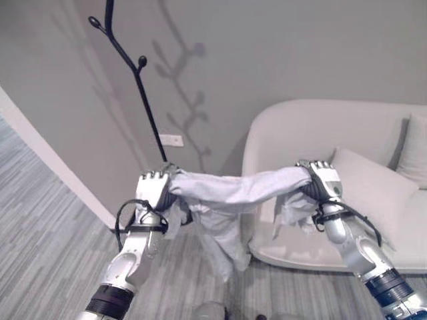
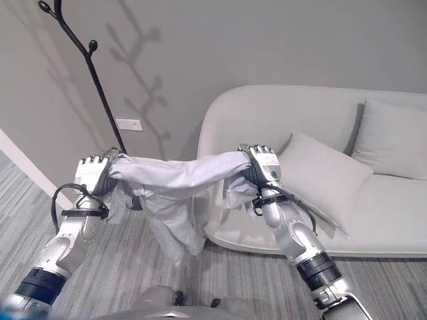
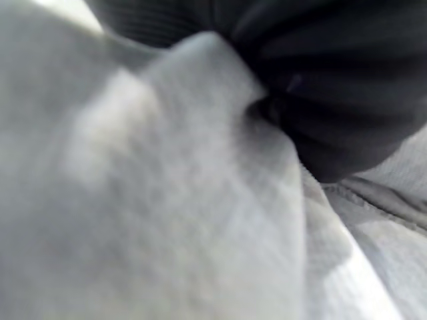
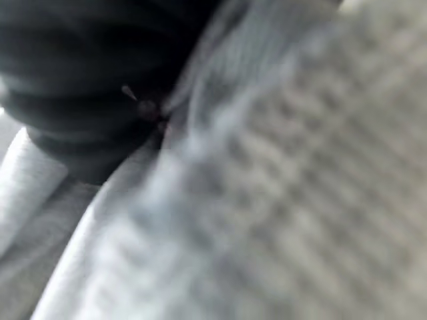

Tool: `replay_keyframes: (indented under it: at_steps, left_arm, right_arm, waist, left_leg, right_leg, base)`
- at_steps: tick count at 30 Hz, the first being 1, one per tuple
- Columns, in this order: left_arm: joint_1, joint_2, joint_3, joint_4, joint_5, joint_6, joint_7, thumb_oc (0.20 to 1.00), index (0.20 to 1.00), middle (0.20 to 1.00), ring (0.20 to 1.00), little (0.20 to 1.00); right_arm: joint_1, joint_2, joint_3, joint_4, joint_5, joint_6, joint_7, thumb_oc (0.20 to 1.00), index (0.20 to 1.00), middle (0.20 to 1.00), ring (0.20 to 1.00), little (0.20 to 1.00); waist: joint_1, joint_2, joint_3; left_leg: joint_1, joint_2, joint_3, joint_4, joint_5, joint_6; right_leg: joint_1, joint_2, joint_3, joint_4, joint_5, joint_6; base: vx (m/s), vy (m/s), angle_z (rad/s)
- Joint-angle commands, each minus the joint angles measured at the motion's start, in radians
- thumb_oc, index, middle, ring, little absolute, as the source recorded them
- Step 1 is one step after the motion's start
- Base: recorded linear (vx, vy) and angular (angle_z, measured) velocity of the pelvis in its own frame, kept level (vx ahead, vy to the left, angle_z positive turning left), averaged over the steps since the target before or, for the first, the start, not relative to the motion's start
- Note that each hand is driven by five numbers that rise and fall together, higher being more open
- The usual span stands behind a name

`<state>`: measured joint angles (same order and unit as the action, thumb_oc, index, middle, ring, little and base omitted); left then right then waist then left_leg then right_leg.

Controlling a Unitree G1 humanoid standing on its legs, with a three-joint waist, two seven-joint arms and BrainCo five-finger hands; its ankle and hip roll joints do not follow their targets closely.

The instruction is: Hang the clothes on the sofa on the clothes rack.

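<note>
A: Where do you stand with the garment?

B: You hold the pale grey garment in the air, stretched between both hands. Your left hand has its fingers curled round 1 end, and your right hand is clamped on the other. The middle sags and a long part hangs down toward the floor.

A: So it is off the sofa?

B: Yes. The white sofa sits behind your right arm with 2 cushions on it, and the garment no longer rests on it, so I judge the pick-up done.

A: And the rack?

B: The black clothes rack stands by the wall, beyond your left hand, its knobbed branches well above the garment. Nothing hangs there yet. You have the lift and the hooking left.
</note>
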<state>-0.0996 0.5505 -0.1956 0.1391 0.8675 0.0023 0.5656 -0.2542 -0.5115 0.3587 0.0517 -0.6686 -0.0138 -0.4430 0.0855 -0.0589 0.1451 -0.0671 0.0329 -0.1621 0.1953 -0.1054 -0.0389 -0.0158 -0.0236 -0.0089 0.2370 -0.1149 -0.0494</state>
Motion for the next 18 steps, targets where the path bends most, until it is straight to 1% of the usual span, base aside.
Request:
replay_keyframes:
  at_steps: [1, 2, 3, 4, 5, 6, 7, 8, 9, 10, 11, 12, 14, 16, 17, 18]
  left_arm:
    - [-0.06, 0.019, 0.016, -0.021, -0.039, -0.004, 0.061, 0.2, 0.2, 0.2, 0.2, 0.2]
    - [-0.07, 0.02, 0.01, -0.009, -0.053, -0.001, 0.069, 0.2, 0.2, 0.2, 0.2, 0.2]
    - [-0.072, 0.02, 0.009, -0.007, -0.053, -0.001, 0.071, 0.2, 0.2, 0.2, 0.2, 0.2]
    - [-0.072, 0.019, 0.007, -0.003, -0.059, -0.003, 0.074, 0.2, 0.2, 0.2, 0.2, 0.2]
    - [-0.068, 0.019, 0.003, 0.002, -0.063, -0.004, 0.075, 0.2, 0.2, 0.2, 0.2, 0.2]
    - [-0.068, 0.018, 0.004, 0.001, -0.062, -0.004, 0.075, 0.2, 0.2, 0.2, 0.2, 0.2]
    - [-0.067, 0.017, 0.001, -0.002, -0.06, -0.007, 0.071, 0.2, 0.2, 0.2, 0.2, 0.2]
    - [-0.067, 0.012, -0.011, 0.003, -0.056, -0.014, 0.065, 0.2, 0.2, 0.2, 0.2, 0.2]
    - [-0.06, 0.004, -0.023, 0.017, -0.055, -0.019, 0.061, 0.2, 0.2, 0.2, 0.2, 0.2]
    - [-0.059, 0.004, -0.024, 0.017, -0.055, -0.019, 0.061, 0.2, 0.2, 0.2, 0.2, 0.2]
    - [-0.039, 0.013, -0.023, 0.01, -0.044, -0.021, 0.051, 0.2, 0.2, 0.2, 0.2, 0.2]
    - [-0.034, 0.021, -0.018, 0.007, -0.037, -0.019, 0.048, 0.2, 0.2, 0.2, 0.2, 0.2]
    - [-0.026, 0.035, -0.008, -0.007, -0.027, -0.015, 0.04, 0.2, 0.2, 0.2, 0.2, 0.2]
    - [-0.018, 0.044, -0.003, -0.019, -0.015, -0.01, 0.029, 0.2, 0.2, 0.2, 0.2, 0.2]
    - [-0.016, 0.048, 0.001, -0.021, -0.01, -0.005, 0.025, 0.2, 0.2, 0.2, 0.2, 0.2]
    - [-0.016, 0.049, 0.001, -0.022, -0.01, -0.005, 0.025, 0.2, 0.2, 0.2, 0.2, 0.2]
  right_arm:
    - [-0.09, -0.003, -0.002, -0.003, 0.027, -0.029, -0.063, 0.2, 0.2, 0.2, 0.2, 0.2]
    - [-0.1, 0.0, 0.002, 0.012, 0.041, -0.027, -0.066, 0.2, 0.2, 0.2, 0.2, 0.2]
    - [-0.101, 0.0, 0.002, 0.014, 0.041, -0.027, -0.067, 0.2, 0.2, 0.2, 0.2, 0.2]
    - [-0.105, 0.003, 0.005, 0.019, 0.048, -0.029, -0.067, 0.2, 0.2, 0.2, 0.2, 0.2]
    - [-0.107, 0.004, 0.006, 0.024, 0.054, -0.032, -0.059, 0.2, 0.2, 0.2, 0.2, 0.2]
    - [-0.107, 0.003, 0.006, 0.024, 0.054, -0.032, -0.058, 0.2, 0.2, 0.2, 0.2, 0.2]
    - [-0.105, 0.002, 0.001, 0.023, 0.053, -0.031, -0.054, 0.2, 0.2, 0.2, 0.2, 0.2]
    - [-0.098, 0.002, 0.001, 0.026, 0.047, -0.03, -0.05, 0.2, 0.2, 0.2, 0.2, 0.2]
    - [-0.077, 0.009, -0.004, 0.026, 0.032, -0.028, -0.04, 0.2, 0.2, 0.2, 0.2, 0.2]
    - [-0.074, 0.009, -0.004, 0.025, 0.032, -0.028, -0.039, 0.2, 0.2, 0.2, 0.2, 0.2]
    - [-0.045, 0.024, -0.012, 0.014, 0.013, -0.024, -0.024, 0.2, 0.2, 0.2, 0.2, 0.2]
    - [-0.039, 0.03, -0.012, 0.011, 0.006, -0.023, -0.02, 0.2, 0.2, 0.2, 0.2, 0.2]
    - [-0.03, 0.046, 0.0, 0.01, -0.01, -0.021, -0.015, 0.2, 0.2, 0.2, 0.2, 0.2]
    - [-0.029, 0.06, 0.008, 0.016, -0.016, -0.014, -0.008, 0.2, 0.2, 0.2, 0.2, 0.2]
    - [-0.031, 0.061, 0.005, 0.021, -0.019, -0.009, -0.009, 0.2, 0.2, 0.2, 0.2, 0.2]
    - [-0.031, 0.061, 0.006, 0.021, -0.019, -0.009, -0.009, 0.2, 0.2, 0.2, 0.2, 0.2]
  waist:
    - [0.003, -0.001, -0.056]
    - [0.002, 0.008, -0.051]
    - [0.003, 0.009, -0.049]
    - [0.004, 0.015, -0.048]
    - [0.006, 0.031, -0.048]
    - [0.007, 0.032, -0.047]
    - [0.003, 0.037, -0.048]
    - [0.004, 0.042, -0.056]
    - [-0.005, 0.044, -0.069]
    - [-0.003, 0.041, -0.069]
    - [-0.005, 0.024, -0.084]
    - [-0.007, 0.019, -0.086]
    - [0.001, 0.005, -0.091]
    - [0.0, 0.003, -0.078]
    - [-0.003, 0.006, -0.067]
    - [-0.001, 0.006, -0.066]
  left_leg:
    - [-0.002, 0.036, -0.085, -0.144, 0.128, -0.025]
    - [-0.023, 0.058, -0.128, -0.191, 0.147, -0.043]
    - [-0.018, 0.06, -0.127, -0.198, 0.15, -0.045]
    - [-0.025, 0.063, -0.15, -0.207, 0.154, -0.056]
    - [-0.021, 0.067, -0.175, -0.213, 0.163, -0.067]
    - [-0.021, 0.067, -0.174, -0.212, 0.162, -0.066]
    - [-0.019, 0.073, -0.161, -0.2, 0.154, -0.07]
    - [-0.014, 0.067, -0.151, -0.174, 0.148, -0.067]
    - [-0.01, 0.047, -0.139, -0.146, 0.13, -0.058]
    - [-0.011, 0.042, -0.137, -0.14, 0.126, -0.055]
    - [0.0, -0.01, -0.113, -0.112, 0.084, -0.022]
    - [0.007, -0.022, -0.104, -0.109, 0.077, -0.011]
    - [0.039, -0.062, -0.074, -0.11, 0.052, 0.025]
    - [0.073, -0.088, -0.059, -0.118, 0.045, 0.049]
    - [0.083, -0.098, -0.053, -0.12, 0.049, 0.059]
    - [0.089, -0.098, -0.051, -0.122, 0.045, 0.06]
  right_leg:
    - [0.108, -0.032, 0.065, -0.209, 0.052, 0.091]
    - [0.121, -0.042, 0.095, -0.208, 0.032, 0.103]
    - [0.122, -0.041, 0.096, -0.207, 0.032, 0.102]
    - [0.127, -0.046, 0.112, -0.207, 0.025, 0.108]
    - [0.132, -0.059, 0.135, -0.201, 0.018, 0.121]
    - [0.132, -0.059, 0.135, -0.201, 0.018, 0.121]
    - [0.132, -0.073, 0.141, -0.197, 0.02, 0.129]
    - [0.139, -0.095, 0.15, -0.203, 0.025, 0.146]
    - [0.149, -0.139, 0.159, -0.206, 0.032, 0.165]
    - [0.152, -0.144, 0.16, -0.209, 0.031, 0.168]
    - [0.14, -0.192, 0.185, -0.192, 0.041, 0.192]
    - [0.127, -0.206, 0.195, -0.175, 0.053, 0.199]
    - [0.095, -0.238, 0.231, -0.111, 0.077, 0.213]
    - [0.06, -0.248, 0.254, -0.028, 0.13, 0.208]
    - [0.043, -0.257, 0.247, 0.008, 0.18, 0.203]
    - [0.044, -0.257, 0.249, 0.011, 0.175, 0.202]
  base:
    - [0.15, 0.309, -0.25]
    - [0.11, 0.229, -0.15]
    - [0.11, 0.287, -0.16]
    - [0.09, 0.346, -0.23]
    - [0.09, 0.351, -0.27]
    - [0.06, 0.369, -0.36]
    - [0.05, 0.305, -0.61]
    - [0.12, 0.621, -0.61]
    - [0.11, 0.494, -0.49]
    - [0.15, 0.616, -0.03]
    - [0.08, 0.435, 0.09]
    - [0.09, 0.567, -0.09]
    - [0.05, 0.425, -0.38]
    - [0.02, 0.382, -0.32]
    - [0.02, 0.217, -0.22]
    - [-0.01, 0.345, -0.18]
